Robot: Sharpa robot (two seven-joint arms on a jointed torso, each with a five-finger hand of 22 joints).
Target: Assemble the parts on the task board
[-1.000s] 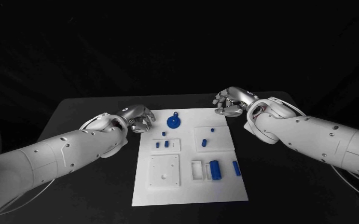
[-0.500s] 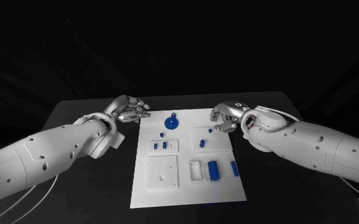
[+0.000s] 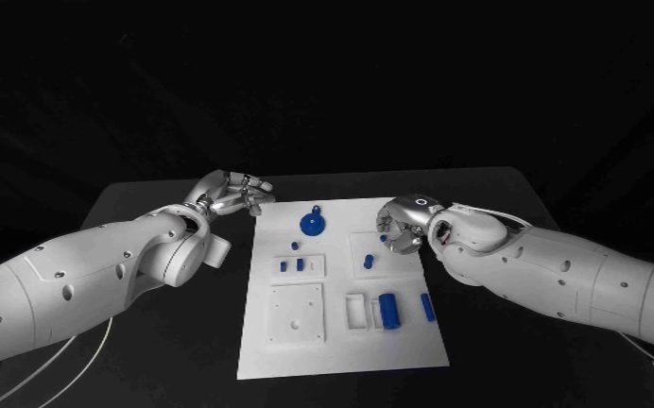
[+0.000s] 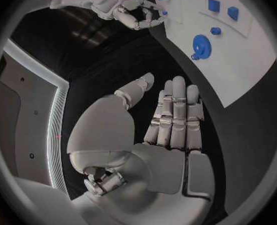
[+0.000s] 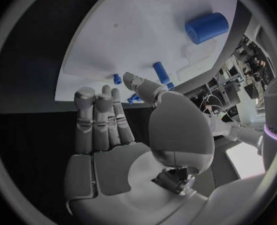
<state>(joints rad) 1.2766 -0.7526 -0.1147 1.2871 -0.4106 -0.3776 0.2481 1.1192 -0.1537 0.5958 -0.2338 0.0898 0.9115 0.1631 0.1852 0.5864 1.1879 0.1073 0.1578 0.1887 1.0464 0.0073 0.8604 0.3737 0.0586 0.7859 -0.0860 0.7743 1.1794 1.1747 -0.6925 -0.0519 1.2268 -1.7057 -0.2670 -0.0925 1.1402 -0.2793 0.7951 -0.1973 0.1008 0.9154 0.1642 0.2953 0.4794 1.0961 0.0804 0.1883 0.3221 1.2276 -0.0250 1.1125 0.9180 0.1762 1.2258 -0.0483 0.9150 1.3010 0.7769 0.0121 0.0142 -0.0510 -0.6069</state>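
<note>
Fingers (image 4: 176, 110) of the left hand (image 3: 232, 193) lie straight, holding nothing; the right hand (image 3: 403, 222) hovers empty, fingers loosely curled. Blue parts (image 3: 392, 308) lie on the task board (image 3: 341, 351) mid-table, looking small, rigid, light; pinching their sides seems best.

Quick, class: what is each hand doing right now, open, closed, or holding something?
Left hand: open, fingers straight, holding nothing, beside the task board.
Right hand: open, holding nothing, over the board's edge.
</note>
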